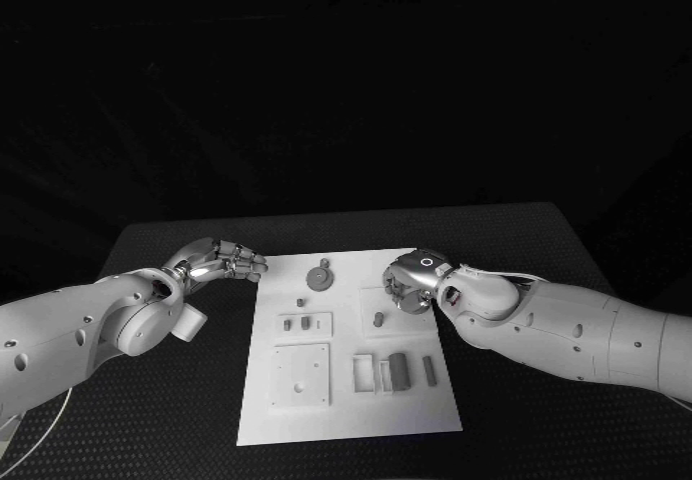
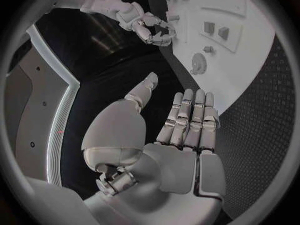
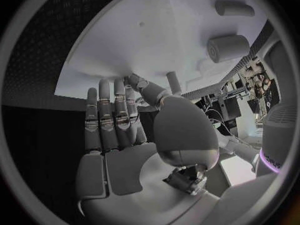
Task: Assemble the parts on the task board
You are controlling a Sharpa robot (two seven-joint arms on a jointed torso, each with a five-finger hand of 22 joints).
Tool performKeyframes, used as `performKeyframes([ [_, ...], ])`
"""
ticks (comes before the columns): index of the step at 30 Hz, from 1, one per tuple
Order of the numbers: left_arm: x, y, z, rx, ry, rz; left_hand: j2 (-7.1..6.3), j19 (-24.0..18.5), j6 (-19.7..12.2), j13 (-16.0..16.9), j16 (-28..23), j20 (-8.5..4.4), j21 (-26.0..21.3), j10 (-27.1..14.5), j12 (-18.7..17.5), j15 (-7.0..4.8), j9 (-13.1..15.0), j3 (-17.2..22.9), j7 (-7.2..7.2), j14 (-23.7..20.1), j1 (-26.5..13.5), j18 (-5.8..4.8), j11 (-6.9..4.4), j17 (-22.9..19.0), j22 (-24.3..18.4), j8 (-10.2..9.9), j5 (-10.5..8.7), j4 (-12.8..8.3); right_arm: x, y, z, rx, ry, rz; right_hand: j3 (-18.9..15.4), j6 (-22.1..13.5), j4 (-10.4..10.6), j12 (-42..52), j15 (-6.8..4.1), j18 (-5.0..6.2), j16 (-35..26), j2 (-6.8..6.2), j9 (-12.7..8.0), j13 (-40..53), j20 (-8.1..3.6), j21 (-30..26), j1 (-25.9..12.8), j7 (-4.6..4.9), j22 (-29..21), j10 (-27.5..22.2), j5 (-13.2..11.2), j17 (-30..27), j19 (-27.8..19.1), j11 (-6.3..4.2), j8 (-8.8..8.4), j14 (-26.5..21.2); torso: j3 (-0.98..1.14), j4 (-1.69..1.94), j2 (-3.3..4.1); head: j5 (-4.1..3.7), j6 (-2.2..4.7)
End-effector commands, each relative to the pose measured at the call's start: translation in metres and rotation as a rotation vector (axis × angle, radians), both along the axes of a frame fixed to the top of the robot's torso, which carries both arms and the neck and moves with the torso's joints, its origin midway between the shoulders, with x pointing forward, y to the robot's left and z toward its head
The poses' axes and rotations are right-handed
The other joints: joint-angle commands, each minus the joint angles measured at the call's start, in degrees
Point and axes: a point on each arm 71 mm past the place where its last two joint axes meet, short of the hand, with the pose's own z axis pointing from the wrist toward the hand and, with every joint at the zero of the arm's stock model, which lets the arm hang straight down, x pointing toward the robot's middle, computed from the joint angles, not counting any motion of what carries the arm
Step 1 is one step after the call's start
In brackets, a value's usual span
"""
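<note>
Left hand (image 1: 219, 262): silver, many-fingered, on a white arm, over the black textured table (image 1: 173, 400) just beside the left edge of the flat white rectangular task board (image 1: 346, 420). In the left wrist view the left hand's fingers (image 2: 190, 120) lie straight and side by side, thumb apart, nothing held.

Task board: lies in the middle of the table, long side running away from the robot. Parts on it, left to right:
- square flat plate (image 1: 302, 376), near left corner area;
- small rectangular frame with two little blocks (image 1: 304, 322), above that plate;
- round disc with a short stem (image 1: 320, 276), near the far edge;
- small upright peg (image 1: 379, 319), mid-board;
- group of open rectangular boxes and lying cylinders, right of the square plate.

Right hand (image 1: 414, 283): silver, on a white arm, over the far right part of the board, close to the peg. In the right wrist view its fingertips meet the thumb tip in a pinch, whether anything is held is hidden; a short cylinder (image 3: 228, 48) stands on the board beyond them.
</note>
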Motion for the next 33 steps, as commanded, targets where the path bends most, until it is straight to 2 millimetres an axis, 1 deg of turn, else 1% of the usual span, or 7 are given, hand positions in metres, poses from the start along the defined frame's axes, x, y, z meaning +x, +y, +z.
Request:
performKeyframes([
  [1, 0.000, -0.003, 0.000, -0.004, 0.001, -0.021, -0.11, -0.1, -0.4, -0.1, -0.3, 0.17, 0.2, -0.5, 0.0, 0.13, -0.1, -0.3, 0.77, -0.1, -0.4, 0.14, -0.09, -0.1, -0.1, -0.2, -0.29, -0.1, -0.015, -0.011, -0.038, -0.129, 0.155, -0.028, 0.0, 0.5, -0.2, 0.2, -0.08, 1.06, 0.3, 0.47, 0.1, 0.1, 0.06, -0.3, 0.3, 0.08, 0.1, 0.5, -0.1, 0.1, 0.6, 0.05, 0.42, 0.5, -0.01, 0.09, 0.00, 0.04, -0.03],
  [6, 0.000, -0.002, 0.000, -0.003, 0.001, -0.019, -0.10, -0.1, -0.4, -0.1, -0.3, 0.18, 0.2, -0.5, 0.0, 0.14, -0.1, -0.3, 0.78, -0.1, -0.4, 0.15, -0.09, -0.1, -0.1, -0.2, -0.29, -0.1, -0.016, -0.012, -0.036, -0.119, 0.146, -0.030, 0.0, 0.6, -0.2, 0.2, -0.15, 1.15, 0.3, 0.40, 0.2, 0.2, 0.06, -0.3, 0.4, 0.02, 0.2, 0.7, -0.1, 0.3, 0.8, -0.03, 0.48, 0.7, 0.05, 0.00, 0.01, 0.22, -0.09],
  [10, 0.000, -0.002, 0.000, -0.003, 0.007, -0.024, -0.13, -0.1, -0.4, -0.1, -0.3, 0.19, 0.3, -0.5, 0.0, 0.15, -0.1, -0.4, 0.80, -0.1, -0.5, 0.16, -0.07, -0.1, -0.1, -0.2, -0.30, 0.0, -0.012, -0.014, -0.030, -0.111, 0.138, -0.038, 0.0, 0.6, -0.2, 0.2, -0.16, 1.17, 0.3, 0.38, 0.3, 0.3, 0.06, -0.4, 0.4, 0.01, 0.2, 0.7, -0.1, 0.3, 0.9, -0.05, 0.49, 0.8, 0.07, -0.04, 0.02, 0.33, -0.13],
  [13, 0.000, -0.002, 0.000, -0.003, 0.007, -0.024, -0.18, -0.1, -0.8, -0.2, -0.4, 0.24, 0.3, -0.6, 0.0, 0.19, -0.1, -0.4, 0.92, -0.2, -0.5, 0.18, -0.03, -0.1, -0.2, -0.4, -0.30, 0.0, -0.010, -0.014, -0.026, -0.105, 0.137, -0.043, 0.0, 0.6, -0.2, 0.2, -0.17, 1.18, 0.3, 0.38, 0.3, 0.3, 0.07, -0.4, 0.4, 0.01, 0.2, 0.7, -0.1, 0.3, 0.9, -0.05, 0.49, 0.8, 0.03, -0.02, 0.01, 0.25, -0.11],
  [22, 0.001, 0.000, -0.001, -0.006, 0.020, -0.031, -0.08, -0.1, -1.0, -0.3, -0.5, 0.28, 0.3, -0.7, 0.0, 0.23, -0.1, -0.4, 1.03, -0.2, -0.7, 0.21, 0.02, -0.1, -0.3, -0.5, -0.29, 0.0, -0.006, -0.014, -0.019, -0.071, 0.147, -0.052, 0.0, 0.6, -0.2, 0.2, -0.17, 1.19, 0.3, 0.41, 0.3, 0.3, 0.08, -0.4, 0.3, 0.02, 0.2, 0.7, -0.1, 0.4, 1.0, -0.06, 0.48, 0.8, 0.08, -0.02, 0.03, 0.28, -0.11],
  [33, 0.001, 0.003, -0.002, -0.008, 0.028, -0.027, -0.02, -0.2, -1.1, -0.4, -0.6, 0.30, 0.3, -0.8, 0.0, 0.25, -0.2, -0.4, 1.08, -0.3, -0.8, 0.23, 0.05, -0.1, -0.4, -0.5, -0.29, 0.1, -0.001, -0.014, -0.009, -0.034, 0.140, -0.056, 0.0, 0.5, -0.2, 0.2, -0.15, 1.22, 0.2, 0.49, 0.4, 0.3, 0.10, -0.5, 0.3, 0.04, 0.2, 0.7, -0.1, 0.4, 1.0, -0.05, 0.44, 0.8, 0.04, -0.07, 0.02, 0.29, -0.12],
])
